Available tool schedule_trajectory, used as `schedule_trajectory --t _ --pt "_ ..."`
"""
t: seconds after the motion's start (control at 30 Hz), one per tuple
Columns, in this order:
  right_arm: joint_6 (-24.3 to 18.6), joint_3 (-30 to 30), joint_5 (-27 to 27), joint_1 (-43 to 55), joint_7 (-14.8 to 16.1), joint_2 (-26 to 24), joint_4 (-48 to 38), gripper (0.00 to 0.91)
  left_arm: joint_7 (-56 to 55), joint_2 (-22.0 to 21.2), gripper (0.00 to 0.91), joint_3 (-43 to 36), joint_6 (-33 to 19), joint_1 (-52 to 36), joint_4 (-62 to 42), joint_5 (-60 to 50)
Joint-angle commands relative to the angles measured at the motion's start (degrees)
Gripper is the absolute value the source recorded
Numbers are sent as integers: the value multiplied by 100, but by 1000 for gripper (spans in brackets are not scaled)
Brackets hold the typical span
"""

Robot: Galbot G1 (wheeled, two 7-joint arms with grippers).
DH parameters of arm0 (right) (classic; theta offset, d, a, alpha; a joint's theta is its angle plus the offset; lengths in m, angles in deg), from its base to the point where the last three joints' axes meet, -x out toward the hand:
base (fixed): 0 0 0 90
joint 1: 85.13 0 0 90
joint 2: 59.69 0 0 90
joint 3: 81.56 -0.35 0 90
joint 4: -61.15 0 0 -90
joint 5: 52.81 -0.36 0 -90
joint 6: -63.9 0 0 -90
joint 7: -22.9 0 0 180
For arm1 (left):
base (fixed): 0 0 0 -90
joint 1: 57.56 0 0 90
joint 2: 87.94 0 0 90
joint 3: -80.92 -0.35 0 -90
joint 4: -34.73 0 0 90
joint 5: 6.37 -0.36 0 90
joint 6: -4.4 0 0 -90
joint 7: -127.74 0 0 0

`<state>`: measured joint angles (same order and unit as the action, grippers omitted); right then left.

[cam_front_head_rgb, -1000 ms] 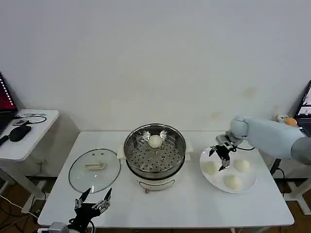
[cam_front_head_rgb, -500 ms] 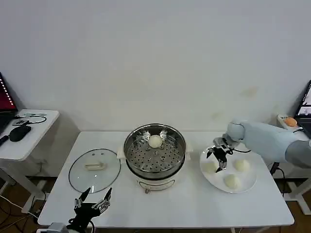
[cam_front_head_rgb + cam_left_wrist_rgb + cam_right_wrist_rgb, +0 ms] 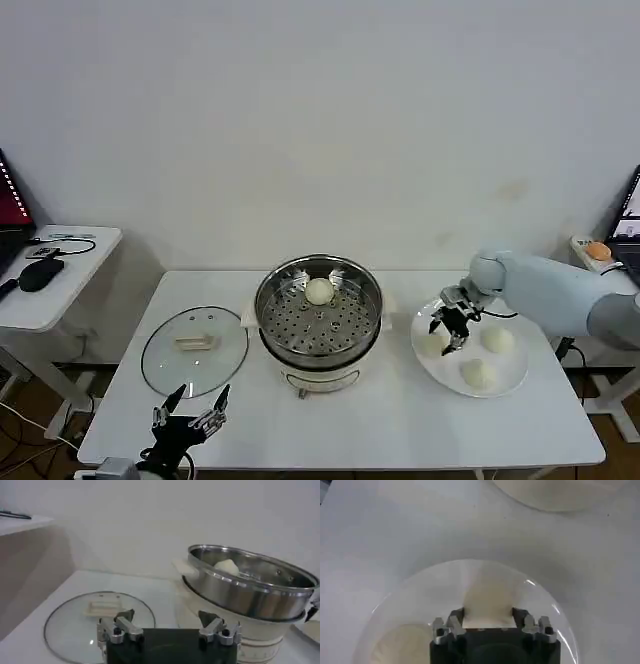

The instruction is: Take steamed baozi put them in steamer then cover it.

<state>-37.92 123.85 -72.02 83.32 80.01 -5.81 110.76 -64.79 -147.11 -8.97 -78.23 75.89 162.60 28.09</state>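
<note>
1. The steamer (image 3: 318, 318) is sitting mid-table, holding one steamed baozi (image 3: 319, 291); the cover (image 3: 194, 350) is lying flat to its left.
2. The plate (image 3: 512, 380) is carrying three buns.
3. The right gripper (image 3: 446, 331) has dropped lower over the nearest bun (image 3: 433, 345) than a second ago, its fingers spread and straddling it, not yet closing.
4. The left gripper (image 3: 190, 413) is waiting open at the table's front edge, unmoved.

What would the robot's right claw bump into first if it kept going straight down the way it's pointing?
Most likely a steamed baozi: the right gripper points down with open fingers straddling the bun on the white plate. How much gap remains is hard to tell.
</note>
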Motion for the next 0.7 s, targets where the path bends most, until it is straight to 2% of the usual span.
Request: schedule_trajectory --t 0.03,0.33,0.5,0.7 --pt "-12 7 -19 62 54 -36 49 645 -11 -6 907 5 0 -5 -4 3" --pt "-41 310 -265 833 130 -273 618 645 -52 -17 907 9 -4 -8 -32 6" --pt "52 615 -568 1481 107 -365 1077 645 -85 -17 907 1 -4 7 -51 9" --pt "197 1093 -1239 2264 25 -397 1545 645 -107 -22 907 -18 -7 -12 -71 4"
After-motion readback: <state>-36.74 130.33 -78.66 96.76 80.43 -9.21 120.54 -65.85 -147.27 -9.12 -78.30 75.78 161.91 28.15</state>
